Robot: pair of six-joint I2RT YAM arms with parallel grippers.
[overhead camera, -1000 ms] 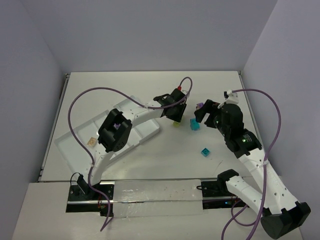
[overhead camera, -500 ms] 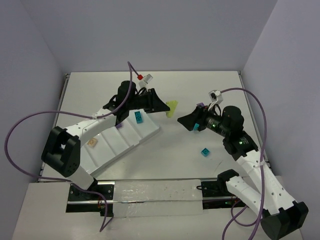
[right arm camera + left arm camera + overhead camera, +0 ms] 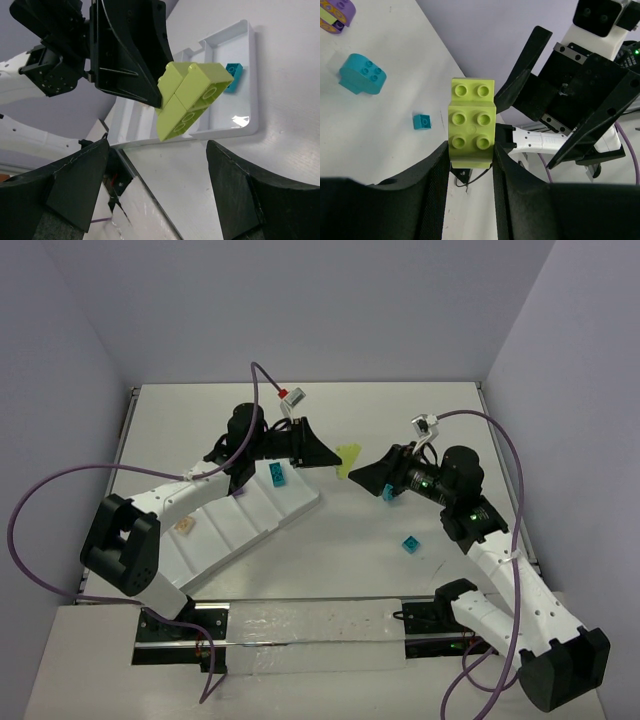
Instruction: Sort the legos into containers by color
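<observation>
Behind and below the left gripper (image 3: 333, 454) lies the long white ridged plastic tray (image 3: 215, 532); that gripper pinches a lime-green studded plastic brick (image 3: 347, 458), raised off the tabletop (image 3: 400, 420). Straight ahead of the brick, near, the right gripper (image 3: 157, 150) gapes wide, holding nothing.

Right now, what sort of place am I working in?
Probably a lab robot test cell, not a home: a plain white tabletop boxed in by plain lavender walls, holding a white compartmented plastic tray and a small teal studded toy brick.
</observation>
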